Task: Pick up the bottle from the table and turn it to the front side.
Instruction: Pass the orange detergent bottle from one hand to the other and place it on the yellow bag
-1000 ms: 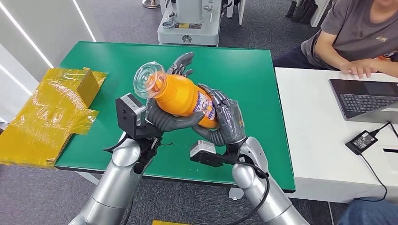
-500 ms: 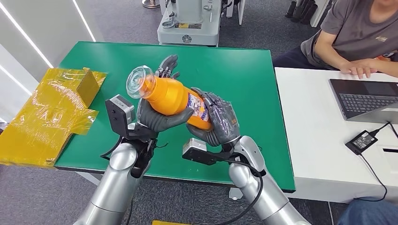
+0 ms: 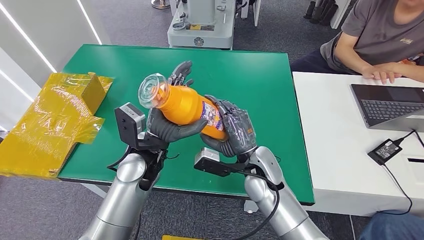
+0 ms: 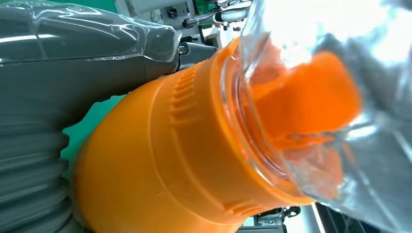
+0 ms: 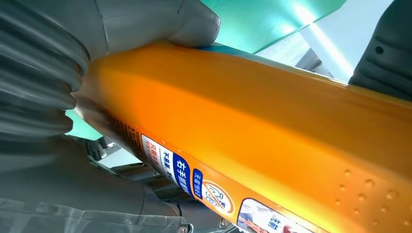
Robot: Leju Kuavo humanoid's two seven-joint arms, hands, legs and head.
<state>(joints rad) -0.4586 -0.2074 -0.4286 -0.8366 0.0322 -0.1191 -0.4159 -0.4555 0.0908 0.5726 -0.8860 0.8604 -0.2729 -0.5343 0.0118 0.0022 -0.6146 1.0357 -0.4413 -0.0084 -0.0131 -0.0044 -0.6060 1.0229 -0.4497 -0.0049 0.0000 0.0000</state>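
Observation:
An orange bottle with a clear cap is held tilted in the air above the green table, cap toward the left. My left hand cradles its upper body from below, fingers spread behind the neck. My right hand grips the lower, labelled end. In the left wrist view the orange bottle neck and clear cap lie right in front of the camera. The right wrist view has the bottle's side with its label strip pressed in my palm.
A crumpled yellow wrapped box lies at the table's left edge. A white desk on the right carries a laptop and a power adapter; a seated person rests a hand there. A machine base stands behind the table.
Both hands carried the bottle a little left and toward me a second ago; since half a second ago it has barely shifted, with the cap edging slightly right.

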